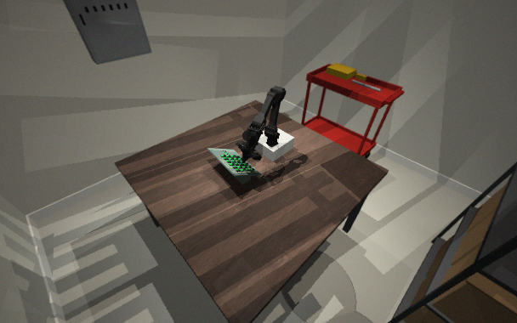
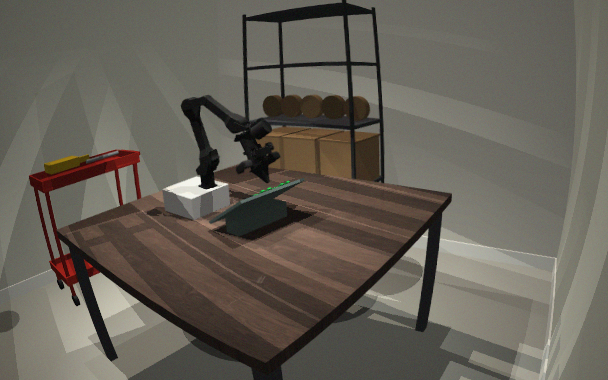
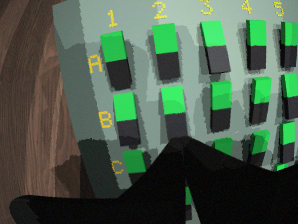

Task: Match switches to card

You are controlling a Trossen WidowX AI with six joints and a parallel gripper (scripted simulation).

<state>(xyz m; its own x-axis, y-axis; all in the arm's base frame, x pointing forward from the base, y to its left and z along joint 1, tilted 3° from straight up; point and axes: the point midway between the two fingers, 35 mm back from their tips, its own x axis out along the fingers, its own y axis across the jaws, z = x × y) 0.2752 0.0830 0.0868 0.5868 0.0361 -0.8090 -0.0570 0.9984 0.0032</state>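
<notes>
The tilted grey-green switch panel [image 1: 215, 151] [image 2: 257, 216] [image 3: 75, 37] stands in front of the arm. In the wrist view its rockers have green far halves and dark near halves. Switch A1 [image 3: 118, 60], switch A2 [image 3: 166, 52], switch B1 [image 3: 127, 120] and switch B2 [image 3: 174, 111] show whole. Switch A3 [image 3: 215, 47] shows a lighter grey near half than its neighbours. My gripper [image 1: 244, 160] [image 2: 268, 180] [image 3: 180, 145] is shut and empty, its tips a little above the panel. In the wrist view they lie just below B2 and hide C2. I cannot make out the card.
The arm's white base block [image 1: 284, 146] [image 2: 179, 202] sits behind the panel on the wooden table [image 1: 227, 238] [image 2: 317, 260]. A red cart [image 1: 380, 98] [image 2: 42, 181] and a shelf rack [image 2: 312, 65] stand away from the table.
</notes>
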